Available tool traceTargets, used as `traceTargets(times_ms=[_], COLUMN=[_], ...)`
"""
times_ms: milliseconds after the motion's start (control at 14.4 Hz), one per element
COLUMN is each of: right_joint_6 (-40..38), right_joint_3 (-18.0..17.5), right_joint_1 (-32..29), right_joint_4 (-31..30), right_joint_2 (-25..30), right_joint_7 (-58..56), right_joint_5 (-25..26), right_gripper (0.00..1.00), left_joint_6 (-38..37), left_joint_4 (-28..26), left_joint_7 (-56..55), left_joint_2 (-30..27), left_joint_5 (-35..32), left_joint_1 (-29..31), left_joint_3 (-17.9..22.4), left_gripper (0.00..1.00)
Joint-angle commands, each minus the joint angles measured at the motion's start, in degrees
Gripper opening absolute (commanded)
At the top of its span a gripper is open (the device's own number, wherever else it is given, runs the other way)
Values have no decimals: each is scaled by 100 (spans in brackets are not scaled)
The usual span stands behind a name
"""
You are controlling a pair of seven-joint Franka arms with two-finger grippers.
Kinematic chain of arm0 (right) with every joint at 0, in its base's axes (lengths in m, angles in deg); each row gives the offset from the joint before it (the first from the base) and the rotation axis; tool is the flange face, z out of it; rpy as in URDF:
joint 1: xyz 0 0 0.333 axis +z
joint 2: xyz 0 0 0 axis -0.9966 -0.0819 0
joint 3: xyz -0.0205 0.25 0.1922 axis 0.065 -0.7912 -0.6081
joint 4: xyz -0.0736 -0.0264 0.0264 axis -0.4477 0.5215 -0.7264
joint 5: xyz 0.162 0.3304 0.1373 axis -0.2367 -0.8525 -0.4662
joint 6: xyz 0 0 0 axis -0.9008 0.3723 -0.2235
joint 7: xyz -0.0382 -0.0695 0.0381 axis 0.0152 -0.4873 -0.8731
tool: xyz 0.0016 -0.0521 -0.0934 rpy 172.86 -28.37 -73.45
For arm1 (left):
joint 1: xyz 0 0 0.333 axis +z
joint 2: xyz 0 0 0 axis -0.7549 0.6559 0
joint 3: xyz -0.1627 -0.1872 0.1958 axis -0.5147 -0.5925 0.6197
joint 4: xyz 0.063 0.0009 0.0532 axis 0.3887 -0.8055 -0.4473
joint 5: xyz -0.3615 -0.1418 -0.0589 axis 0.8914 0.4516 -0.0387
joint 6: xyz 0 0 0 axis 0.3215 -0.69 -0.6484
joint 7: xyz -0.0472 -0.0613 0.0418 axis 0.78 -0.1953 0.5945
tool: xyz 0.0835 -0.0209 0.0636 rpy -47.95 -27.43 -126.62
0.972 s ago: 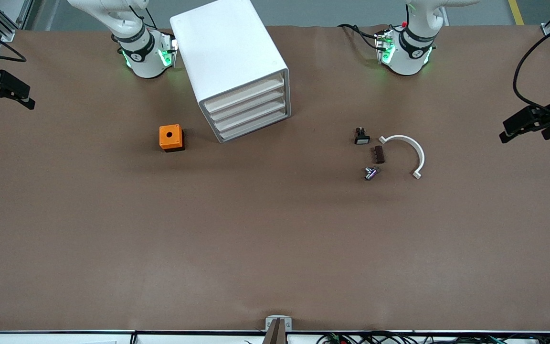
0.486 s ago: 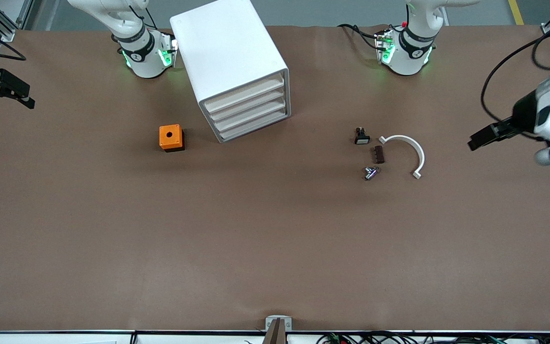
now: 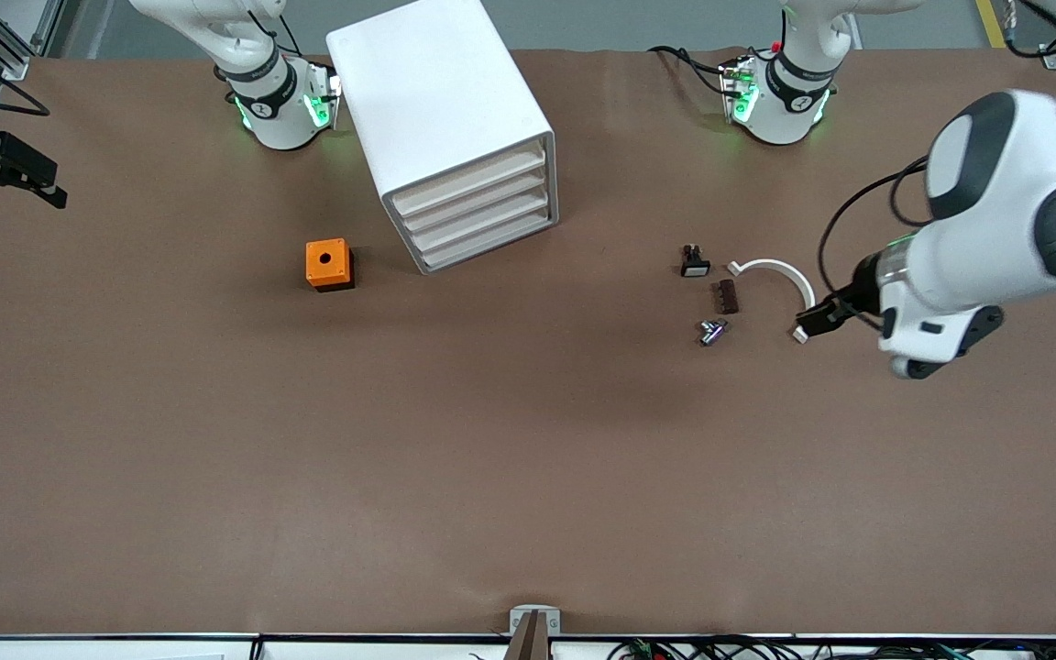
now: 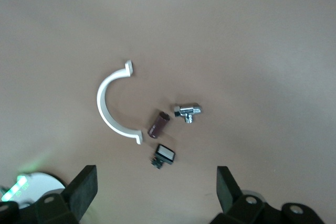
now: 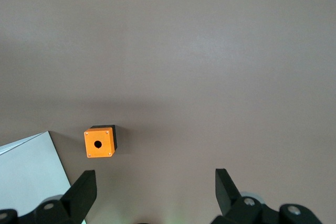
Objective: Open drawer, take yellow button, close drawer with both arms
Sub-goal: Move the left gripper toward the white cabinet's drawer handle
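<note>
So far nothing is opened: the drawer (image 3: pixel 466 181), top one of four in the white cabinet (image 3: pixel 441 110), sits shut, and the button is not visible anywhere; I suppose it lies inside.

The left gripper (image 3: pixel 823 318) hangs over the end of the white clip (image 3: pixel 783 280), toward the left arm's end of the tabletop (image 3: pixel 528 458). In the left wrist view its fingers (image 4: pixel 81 190) stand wide apart and hold nothing. The right gripper (image 3: pixel 10 170) waits at the right arm's edge of the tabletop, also wide open and empty in its own wrist view, with the orange cube (image 5: pixel 100 142) below it.

The risks I see: the left arm is coming down over a cluster of small parts, the clip, a brown piece (image 3: pixel 726 296), a metal fitting (image 3: pixel 711 332) and a black piece (image 3: pixel 695 261), and it could sweep them. The cabinet stands turned at an angle, so a pull not in line with the drawer could drag the whole cabinet if the other arm does not brace it. The drawer fronts are thin and close together, so catching a lower one is easy.
</note>
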Motion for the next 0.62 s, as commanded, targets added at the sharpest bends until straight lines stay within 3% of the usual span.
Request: traceTargets(times_ms=[0,556], right_joint_6=[-37,-98], right_joint_3=[13,13], right_joint_1=[-17,-17], right_joint_4=[-53,-61], right_joint_2=[84,84], right_joint_7=[-1,-1], right_joint_5=[-87,-148], right_gripper=[100,100], left_joint_6=[-91,-487], left_joint_4=[111,173], left_joint_7=[-912,-4015], left_joint_2=[195,1074], left_joint_5=[144,1610], left_joint_1=[-141,-844], left_joint_3=[-109,-127], left_gripper=[100,100])
